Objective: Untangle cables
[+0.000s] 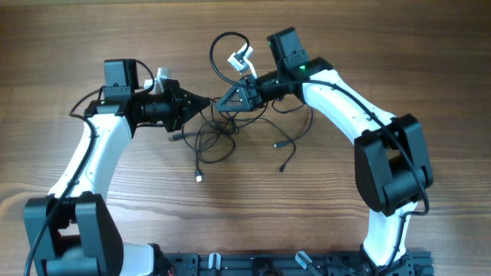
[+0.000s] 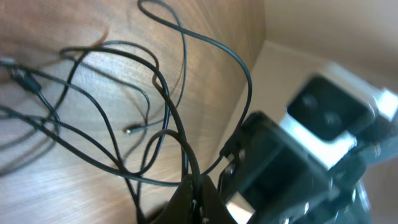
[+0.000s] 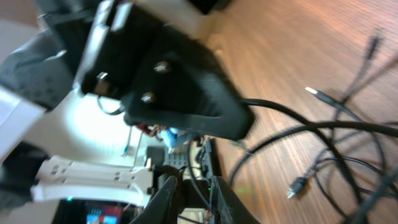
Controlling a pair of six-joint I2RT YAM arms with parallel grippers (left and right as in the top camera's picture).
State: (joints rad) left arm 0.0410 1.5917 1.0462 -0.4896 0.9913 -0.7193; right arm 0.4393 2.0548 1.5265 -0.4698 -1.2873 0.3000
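Lying mid-worktop (image 1: 92,46), between the two arms: the cables (image 1: 222,138). Gripped by the left hand (image 1: 205,100), closed on several strands; just beside it the right hand (image 1: 225,101) — cannot tell whether clamped or slack. Likely to cinch the knot rather than free it if pulled apart from so close together. Liable also to drag the whole bundle. Standing in the way — crossing loops, then a raised white-tipped plug (image 1: 242,57) and small plug ends (image 1: 199,178), apt to snag.
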